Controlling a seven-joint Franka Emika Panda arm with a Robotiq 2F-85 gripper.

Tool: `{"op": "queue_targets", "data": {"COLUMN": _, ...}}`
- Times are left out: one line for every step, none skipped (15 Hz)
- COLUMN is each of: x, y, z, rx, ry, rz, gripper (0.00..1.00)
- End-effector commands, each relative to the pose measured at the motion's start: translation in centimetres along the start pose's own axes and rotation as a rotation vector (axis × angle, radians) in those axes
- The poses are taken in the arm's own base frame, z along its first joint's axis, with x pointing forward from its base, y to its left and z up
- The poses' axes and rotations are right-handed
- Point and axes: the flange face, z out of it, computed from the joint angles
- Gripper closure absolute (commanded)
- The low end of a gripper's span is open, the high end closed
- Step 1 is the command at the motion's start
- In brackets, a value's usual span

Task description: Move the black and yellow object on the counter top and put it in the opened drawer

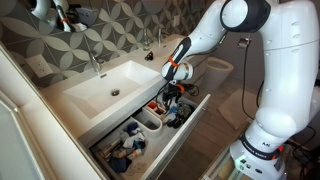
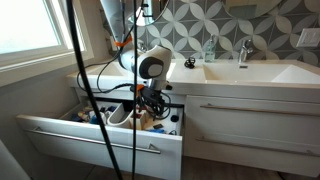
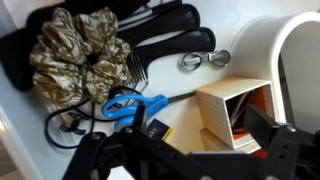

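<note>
Hovering low over the opened drawer [image 2: 95, 138], the claw [image 3: 190, 152] stands with jaws spread wide and nothing between them. The black and yellow object [image 3: 152, 128] lies on the drawer floor just below. A thin cord loops beside a blue-handled item [image 3: 125, 105], near a gold scrunchie [image 3: 75, 55] and black combs [image 3: 165, 35]. None of it rests on the desk [image 1: 45, 120]. Judgement: placement looks done, and the wide jaws should let the arm lift clear without snagging the cord.

Glossy white counter top [image 2: 190, 77], chrome metal tap [image 2: 243, 50] — opened drawer [image 2: 90, 138] front smooth white; inside, crinkled shiny cloth [image 3: 75, 55].
</note>
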Motion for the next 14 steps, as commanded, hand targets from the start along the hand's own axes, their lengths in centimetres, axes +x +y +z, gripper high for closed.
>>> {"op": "queue_targets", "data": {"x": -3.8, "y": -1.1, "z": -3.7, "rx": -0.139, "ry": -0.022, "rz": 0.086, "gripper": 0.0}}
{"op": "queue_targets", "data": {"x": -4.6, "y": -1.6, "z": -4.4, "rx": -0.181, "ry": -0.028, "rz": 0.116, "gripper": 0.0}}
{"op": "queue_targets", "data": {"x": -5.2, "y": -2.1, "z": -5.1, "rx": -0.218, "ry": -0.037, "rz": 0.132, "gripper": 0.0}}
{"op": "queue_targets", "data": {"x": -6.0, "y": -2.7, "z": -5.9, "rx": -0.264, "ry": -0.044, "rz": 0.152, "gripper": 0.0}}
{"op": "queue_targets", "data": {"x": -6.8, "y": -3.2, "z": -6.7, "rx": -0.305, "ry": -0.056, "rz": 0.174, "gripper": 0.0}}
{"op": "queue_targets", "data": {"x": -7.5, "y": -3.8, "z": -7.6, "rx": -0.344, "ry": -0.064, "rz": 0.19, "gripper": 0.0}}
{"op": "queue_targets", "data": {"x": -8.2, "y": -4.3, "z": -8.6, "rx": -0.393, "ry": -0.053, "rz": 0.189, "gripper": 0.0}}
{"op": "queue_targets", "data": {"x": -8.7, "y": -4.6, "z": -9.6, "rx": -0.446, "ry": -0.053, "rz": 0.178, "gripper": 0.0}}
{"op": "queue_targets", "data": {"x": -6.7, "y": -4.2, "z": -7.5, "rx": -0.371, "ry": -0.073, "rz": 0.164, "gripper": 0.0}}
{"op": "queue_targets", "data": {"x": -7.2, "y": -4.6, "z": -8.5, "rx": -0.402, "ry": -0.069, "rz": 0.167, "gripper": 0.0}}
{"op": "queue_targets", "data": {"x": -7.6, "y": -4.9, "z": -9.1, "rx": -0.415, "ry": -0.063, "rz": 0.168, "gripper": 0.0}}
{"op": "queue_targets", "data": {"x": -7.9, "y": -4.9, "z": -9.5, "rx": -0.419, "ry": -0.058, "rz": 0.169, "gripper": 0.0}}
{"op": "queue_targets", "data": {"x": -8.0, "y": -4.9, "z": -9.6, "rx": -0.421, "ry": -0.056, "rz": 0.169, "gripper": 0.0}}
{"op": "queue_targets", "data": {"x": -8.1, "y": -4.8, "z": -9.6, "rx": -0.422, "ry": -0.058, "rz": 0.169, "gripper": 0.0}}
